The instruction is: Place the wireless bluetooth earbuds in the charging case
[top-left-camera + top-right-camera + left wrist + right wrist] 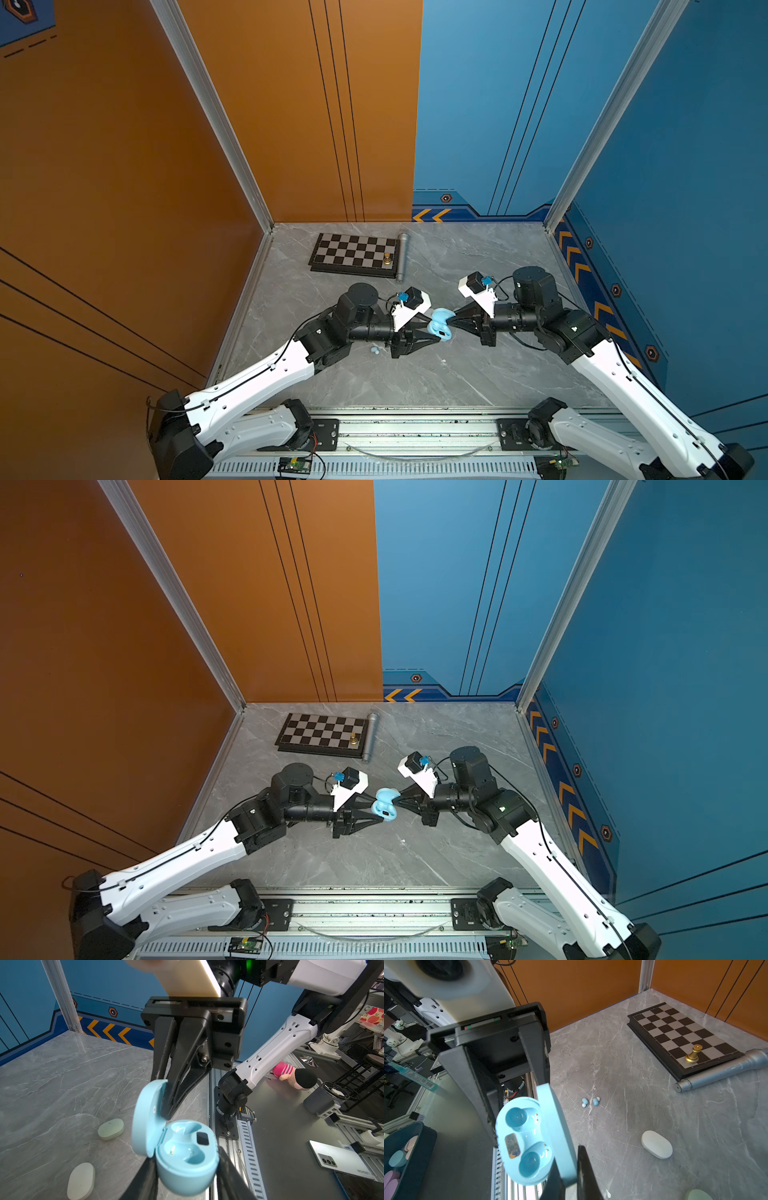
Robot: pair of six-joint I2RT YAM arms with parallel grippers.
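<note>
Earbuds are lying loose while your left gripper is clasping the empty charging case, right gripper pinching its lid.

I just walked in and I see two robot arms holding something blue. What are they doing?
The two arms hold a light blue charging case between them. The left hand grips its bottom half, and the right hand pinches the lid, which stands open. Both little hollows inside the case are empty. Two blue earbuds lie on the table, not yet picked up.
</note>
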